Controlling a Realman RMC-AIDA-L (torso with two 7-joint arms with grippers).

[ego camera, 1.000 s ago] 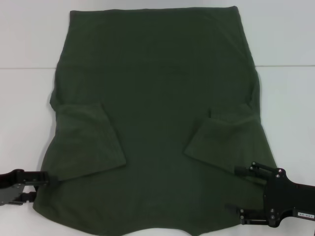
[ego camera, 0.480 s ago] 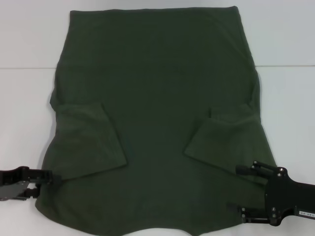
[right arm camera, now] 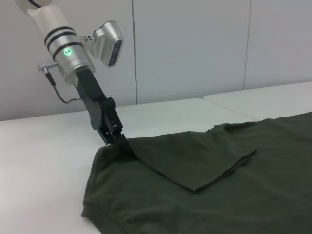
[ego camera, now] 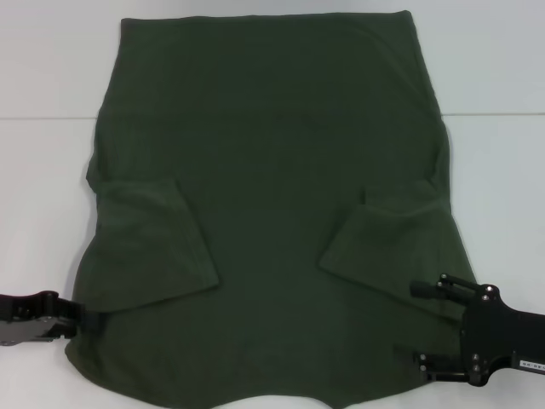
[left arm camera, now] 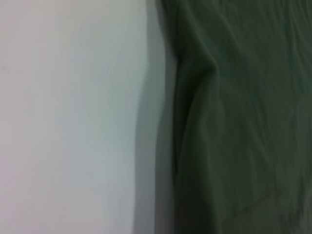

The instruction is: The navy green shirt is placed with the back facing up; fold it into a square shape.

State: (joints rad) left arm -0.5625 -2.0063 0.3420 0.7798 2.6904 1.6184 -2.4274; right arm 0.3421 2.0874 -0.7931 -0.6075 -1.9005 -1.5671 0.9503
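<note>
Both grippers slid a bit vs 1 s ago: left gripper (ego camera: 81, 319) inward onto the shoulder edge at 8 o'clock, right gripper (ego camera: 417, 328) rightward at 5 o'clock. Navy green shirt (ego camera: 272, 170) lies flat mid-desk (ego camera: 494, 68), sleeves folded in. Soft, light, limp; best taken at shoulder corners. Left fingers (right arm camera: 116, 137) closing on fabric; right fingers spread open. Free desk both sides.

Navy green shirt (ego camera: 272, 170) plain dark olive, no print showing; table (ego camera: 494, 187) white; left gripper (ego camera: 72, 317) black; right gripper (ego camera: 421, 328) black.
</note>
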